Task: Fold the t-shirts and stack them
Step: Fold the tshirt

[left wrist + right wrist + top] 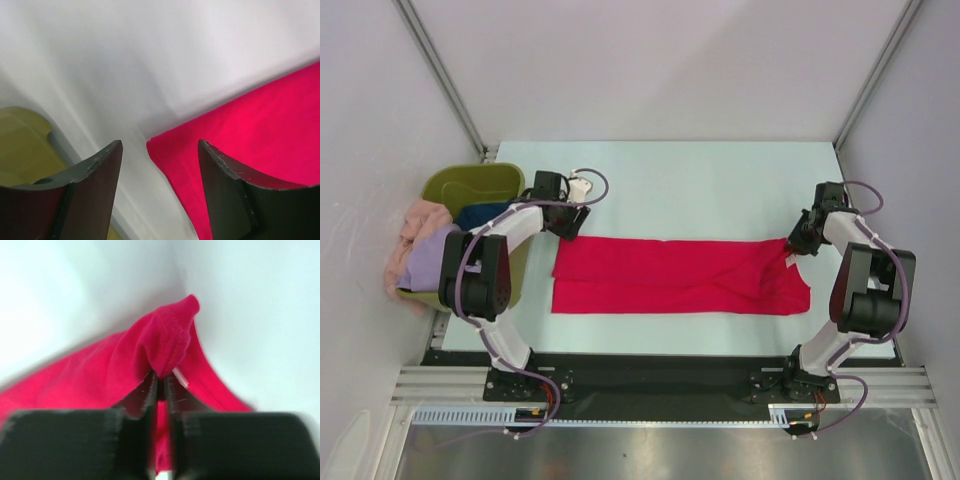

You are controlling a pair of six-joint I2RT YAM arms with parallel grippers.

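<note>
A bright red t-shirt (pixel 680 275) lies folded lengthwise in a long band across the middle of the table. My right gripper (pixel 794 244) is shut on its far right corner, pinching a bunched fold of red cloth (pixel 167 342) next to a small white label (pixel 181 377). My left gripper (pixel 565 228) is open and empty, just above the shirt's far left corner (pixel 165 145), which lies between its fingers (pixel 220 180). Lavender (pixel 428 262), peach-pink (pixel 415 222) and dark blue (pixel 480 215) shirts sit in the tub at the left.
An olive-green plastic tub (pixel 470 185) stands at the table's left edge, close to my left arm; its rim shows in the left wrist view (pixel 20 150). White enclosure walls rise at the back and both sides.
</note>
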